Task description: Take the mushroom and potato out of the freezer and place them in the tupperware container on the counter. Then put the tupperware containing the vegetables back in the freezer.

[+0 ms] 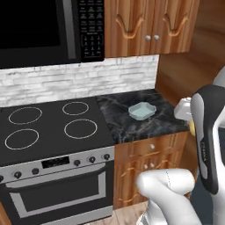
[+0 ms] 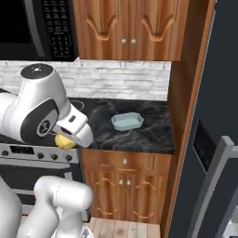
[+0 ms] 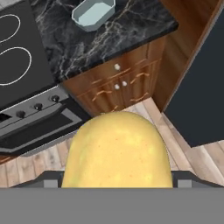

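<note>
The potato point(image 3: 117, 153), a smooth yellow oval, sits big and close in the hand view with my gripper point(image 3: 117, 183) shut on it. It peeks out under the hand as a yellow lump point(image 2: 65, 141) in front of the stove edge. The pale blue tupperware container point(image 1: 142, 110) point(image 2: 127, 121) point(image 3: 93, 13) stands empty on the black counter point(image 1: 127, 125) point(image 2: 144, 137), ahead of the gripper and apart from it. The freezer point(image 2: 214, 107) point(image 3: 205, 87) is the dark slate body at the right, its door turned toward me. The mushroom is out of view.
A black stovetop point(image 1: 48, 127) with ring burners and an oven below lies left of the counter. A microwave point(image 1: 39, 26) and wooden upper cabinets point(image 2: 125, 28) hang above. A tall wooden panel point(image 2: 183, 93) separates counter and freezer. The freezer's grey bar handle point(image 2: 218, 176) juts out low right.
</note>
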Tool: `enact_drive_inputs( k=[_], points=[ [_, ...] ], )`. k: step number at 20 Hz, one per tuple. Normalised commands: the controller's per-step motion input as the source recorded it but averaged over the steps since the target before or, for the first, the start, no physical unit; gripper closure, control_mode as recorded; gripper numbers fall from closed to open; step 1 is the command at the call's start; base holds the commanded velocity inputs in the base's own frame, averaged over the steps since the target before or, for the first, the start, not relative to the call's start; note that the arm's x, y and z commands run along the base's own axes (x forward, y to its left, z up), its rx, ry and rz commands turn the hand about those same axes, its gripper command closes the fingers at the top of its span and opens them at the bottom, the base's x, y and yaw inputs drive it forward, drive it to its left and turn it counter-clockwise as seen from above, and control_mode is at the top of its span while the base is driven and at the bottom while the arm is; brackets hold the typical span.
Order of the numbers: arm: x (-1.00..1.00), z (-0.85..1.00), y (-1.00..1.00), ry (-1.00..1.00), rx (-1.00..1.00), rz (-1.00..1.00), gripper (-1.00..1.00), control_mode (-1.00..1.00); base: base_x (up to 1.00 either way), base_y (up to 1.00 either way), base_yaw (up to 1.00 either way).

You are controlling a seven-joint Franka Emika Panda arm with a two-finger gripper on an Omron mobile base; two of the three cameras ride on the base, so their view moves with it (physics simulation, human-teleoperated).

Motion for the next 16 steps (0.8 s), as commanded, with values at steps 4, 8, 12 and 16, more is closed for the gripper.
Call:
enact_drive_inputs(
  k=[4,8,12,16],
  points=[
    [0.0,0.0,0.0,0.0,0.0,0.0,1.0,1.0,1.0,0.02,-0.11],
    [0.0,0.0,0.0,0.0,0.0,0.0,1.0,1.0,0.78,0.0,-0.1],
    [0.3,-0.47,-0.07,0.0,-0.02,-0.06,1.0,-1.0,0.1,0.0,-0.03],
    [0.67,-0.72,-0.21,0.0,-0.01,-0.05,1.0,-1.0,0.0,0.0,0.0]
  ],
)
